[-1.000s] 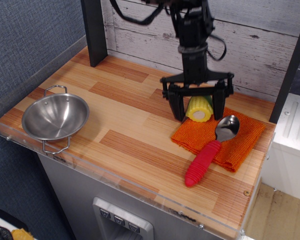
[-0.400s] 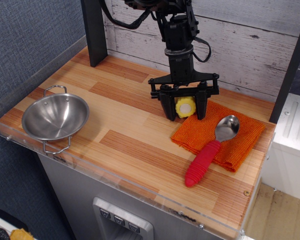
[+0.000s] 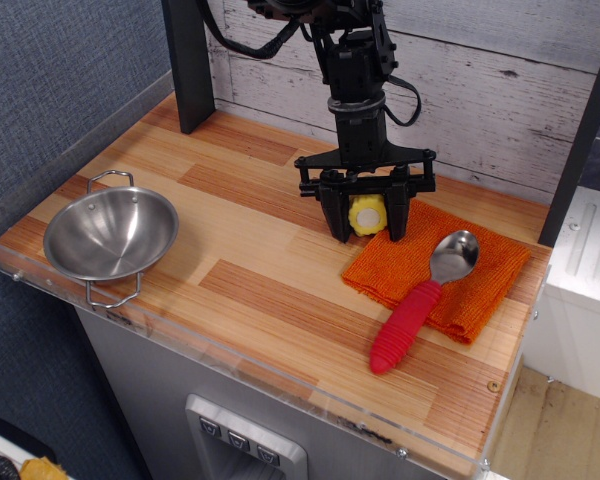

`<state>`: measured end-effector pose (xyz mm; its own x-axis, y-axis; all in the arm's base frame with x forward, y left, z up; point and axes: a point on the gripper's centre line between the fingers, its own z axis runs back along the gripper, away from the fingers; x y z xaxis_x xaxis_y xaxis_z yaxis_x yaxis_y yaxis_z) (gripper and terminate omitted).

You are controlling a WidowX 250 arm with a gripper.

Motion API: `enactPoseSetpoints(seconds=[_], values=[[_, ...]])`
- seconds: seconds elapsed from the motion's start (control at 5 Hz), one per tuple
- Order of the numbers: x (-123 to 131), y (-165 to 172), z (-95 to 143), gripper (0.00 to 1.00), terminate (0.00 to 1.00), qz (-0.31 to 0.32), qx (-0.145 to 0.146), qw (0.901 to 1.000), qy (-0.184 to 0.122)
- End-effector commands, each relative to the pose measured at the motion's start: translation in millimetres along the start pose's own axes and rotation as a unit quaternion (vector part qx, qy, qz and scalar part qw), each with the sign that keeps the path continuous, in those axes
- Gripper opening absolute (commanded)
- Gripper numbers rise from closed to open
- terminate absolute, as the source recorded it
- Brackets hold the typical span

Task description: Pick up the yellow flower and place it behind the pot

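The yellow flower point(image 3: 366, 215), a stubby toy corn cob, sits between the two black fingers of my gripper point(image 3: 365, 222). The fingers are closed against its sides and hold it, still resting, at the left edge of the orange cloth point(image 3: 440, 270). Only its round yellow end shows; the green husk is hidden. The pot point(image 3: 110, 234), a shiny steel bowl with two wire loop handles, stands at the front left of the wooden counter, far to the left of the gripper.
A red-handled metal spoon point(image 3: 420, 305) lies on the orange cloth at the right. A dark post point(image 3: 188, 60) stands at the back left. A white plank wall point(image 3: 500, 80) runs behind. A clear plastic rim point(image 3: 230, 365) edges the counter front.
The gripper closed on the corn and moved it left toward the cloth's edge. Over the last half second it barely moved.
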<state>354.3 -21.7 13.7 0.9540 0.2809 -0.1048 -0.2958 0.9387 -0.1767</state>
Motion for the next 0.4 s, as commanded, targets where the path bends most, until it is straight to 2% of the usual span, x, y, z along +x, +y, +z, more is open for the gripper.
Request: enactPoseSetpoints(seconds=[0.0, 0.2], values=[[2.2, -17.7, 68.2, 0.0, 0.0, -0.065, 0.005, 0.9936, -0.092], [-3.8, -25.5, 97.0, 0.0, 0.0, -0.079, 0.01, 0.9893, -0.122]])
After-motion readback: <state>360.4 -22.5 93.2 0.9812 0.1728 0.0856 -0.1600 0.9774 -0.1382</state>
